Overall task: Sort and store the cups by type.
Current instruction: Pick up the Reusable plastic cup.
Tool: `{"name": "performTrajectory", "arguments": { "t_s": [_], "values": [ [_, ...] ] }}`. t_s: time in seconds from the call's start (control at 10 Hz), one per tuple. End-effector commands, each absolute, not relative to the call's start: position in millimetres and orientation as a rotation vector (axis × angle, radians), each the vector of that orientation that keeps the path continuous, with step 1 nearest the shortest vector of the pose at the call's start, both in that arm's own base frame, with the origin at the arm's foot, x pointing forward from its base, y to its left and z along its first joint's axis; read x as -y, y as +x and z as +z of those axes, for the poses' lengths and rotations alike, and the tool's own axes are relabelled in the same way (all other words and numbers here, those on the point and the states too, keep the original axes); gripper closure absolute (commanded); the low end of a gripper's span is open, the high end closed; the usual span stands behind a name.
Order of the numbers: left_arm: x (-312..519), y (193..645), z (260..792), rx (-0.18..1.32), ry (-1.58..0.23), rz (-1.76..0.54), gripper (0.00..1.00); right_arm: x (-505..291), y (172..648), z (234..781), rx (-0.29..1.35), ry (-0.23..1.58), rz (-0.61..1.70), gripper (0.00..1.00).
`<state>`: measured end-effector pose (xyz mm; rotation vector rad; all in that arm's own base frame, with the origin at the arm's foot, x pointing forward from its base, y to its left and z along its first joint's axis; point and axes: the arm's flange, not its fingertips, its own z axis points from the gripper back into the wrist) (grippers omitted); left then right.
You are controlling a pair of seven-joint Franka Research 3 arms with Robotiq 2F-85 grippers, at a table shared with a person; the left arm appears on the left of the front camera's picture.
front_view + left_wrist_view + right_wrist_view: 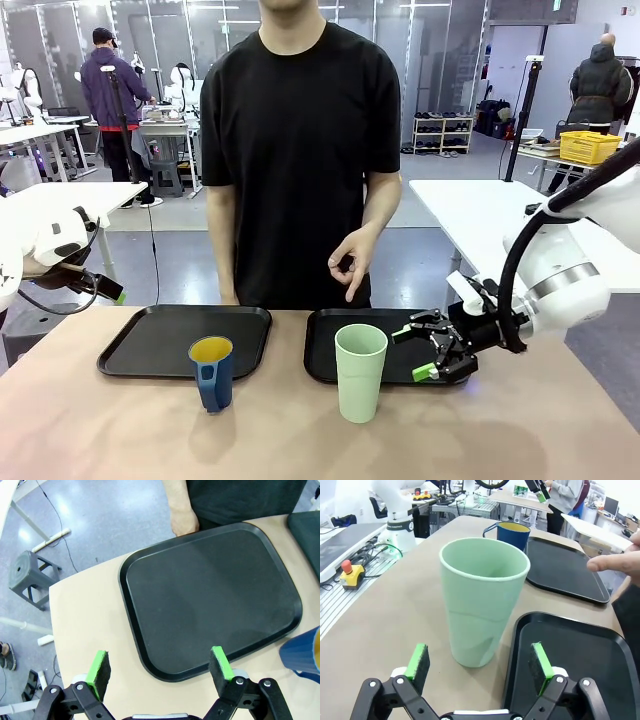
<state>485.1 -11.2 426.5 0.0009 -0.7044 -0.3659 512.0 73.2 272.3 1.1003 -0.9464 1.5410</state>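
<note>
Mint cup stands upright on the table, just on the near side of the R tray, a bit right of the middle. Left of it, the blue mug, yellow inside, stands upright too. It's on the table at the near edge of the L tray, w/ its handle turned to my side. The 2 cups are apart, not touching.

My R gripper is low over the R tray, just right of the mint cup. Its fingers are apart w/ nothing btw them. It points at the cup but doesn't touch it.

My L gripper is up at the left end of the table, fingers wide apart, holding nothing. It looks down on the L tray.

A person stands at the far side. One hand hangs above the far edge of the R tray.
</note>
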Motion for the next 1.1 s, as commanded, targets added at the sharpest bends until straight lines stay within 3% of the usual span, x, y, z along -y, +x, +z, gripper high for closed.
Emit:
{"name": "performTrajectory", "arguments": {
  "t_s": [0.0, 1.0],
  "values": [
    [10.6, 485.1, 428.5, 0.699, 0.014, -0.379, 0.00, -84.1, 524.6, 262.2, 0.938, 1.128, 1.570, 0.00],
    [10.6, 485.1, 428.5, 0.699, 0.014, -0.379, 0.00, -137.4, 531.7, 234.4, 0.952, 1.335, 1.642, 0.00]
  ]
}}
